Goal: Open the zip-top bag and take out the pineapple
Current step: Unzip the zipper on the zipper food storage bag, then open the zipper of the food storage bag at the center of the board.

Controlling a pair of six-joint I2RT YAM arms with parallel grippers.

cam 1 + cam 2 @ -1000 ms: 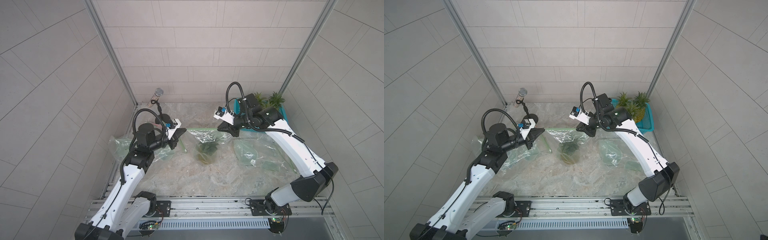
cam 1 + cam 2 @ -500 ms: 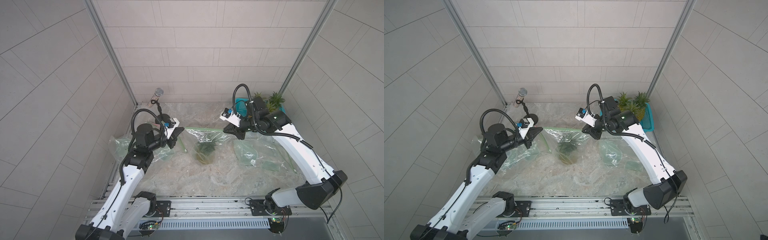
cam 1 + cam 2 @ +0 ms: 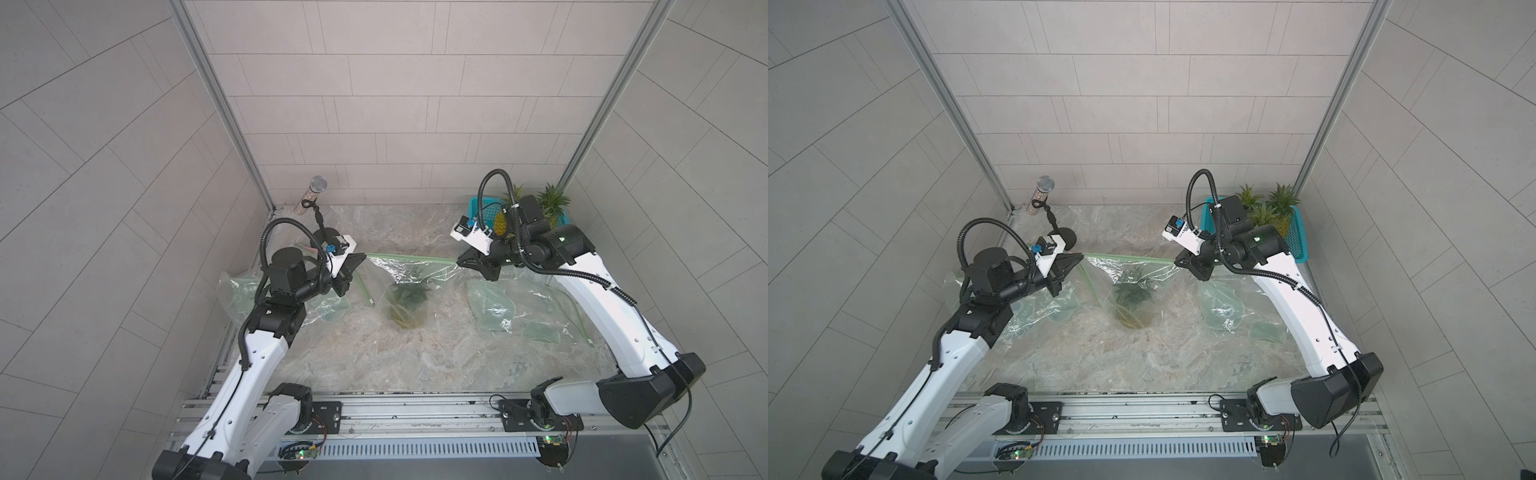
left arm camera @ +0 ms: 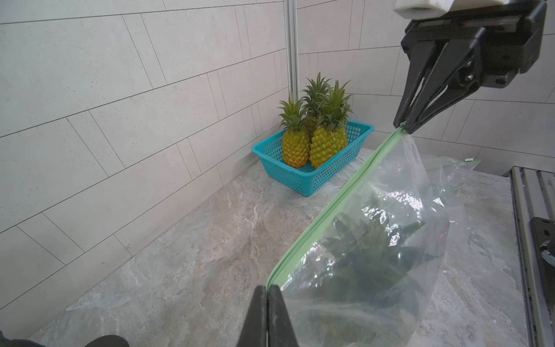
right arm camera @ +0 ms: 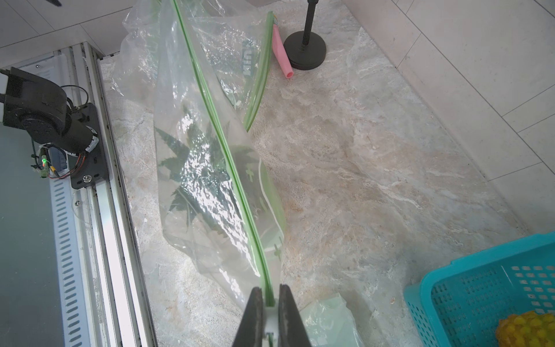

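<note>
Your left gripper [image 4: 267,296] is clamped shut on one end of the green zip strip of the clear plastic zip-top bag [image 3: 409,272]. Your right gripper [image 5: 268,296] is closed on the opposite end, with what looks like a white tab between its jaws. The strip runs taut between the 2 claws, above the marble-patterned tabletop [image 3: 374,357]. The pineapple with dark green leaves [image 3: 407,305] sits low inside the bag, whose bottom seems to rest on the table midway between the arms.

I cannot tell whether the seal is parted along its length. To open it well, you probably want 1 claw holding the strip and the other pulling the white tab along it. Pulling endwise likely unzips the seam. Release 1 end at a time so the bag does not flop over, and steer clear of the loose clear bags [image 3: 503,307] lying to either side.
</note>
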